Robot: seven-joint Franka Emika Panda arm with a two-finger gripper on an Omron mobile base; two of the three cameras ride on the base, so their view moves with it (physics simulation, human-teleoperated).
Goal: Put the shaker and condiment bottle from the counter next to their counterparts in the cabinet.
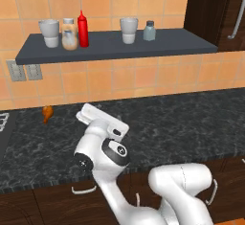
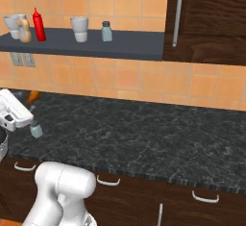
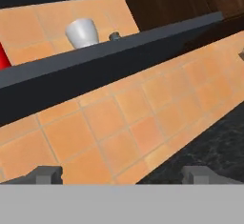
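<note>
Two jobs: one looks done, one is left.
Done part: the red bottle (image 1: 83, 29) stands on the shelf (image 1: 115, 47), just beside the orange jar (image 1: 70, 35).
Step now: going for the little shaker (image 2: 36, 130). It stands on the black table (image 2: 144, 129), at the left end, near the front edge.
End effector (image 3: 123, 175): wide open and holding nothing. Its fingers (image 3: 45, 174) point at the orange wall tiles, not at the shaker.
Next move: I think it needs to tip down, go over the shaker and close on it gently. Then it must lift it up beside the other shaker (image 1: 150, 30) on the shelf.
Watch out: a white cup (image 1: 128, 30) stands close to that spot and could get bumped.
Hard to see: the shaker on the table is tiny and blurry, and sits right by the white hand. I cannot tell if they touch. A small orange thing (image 1: 47, 113) lies by the wall; I cannot tell what it is.
</note>
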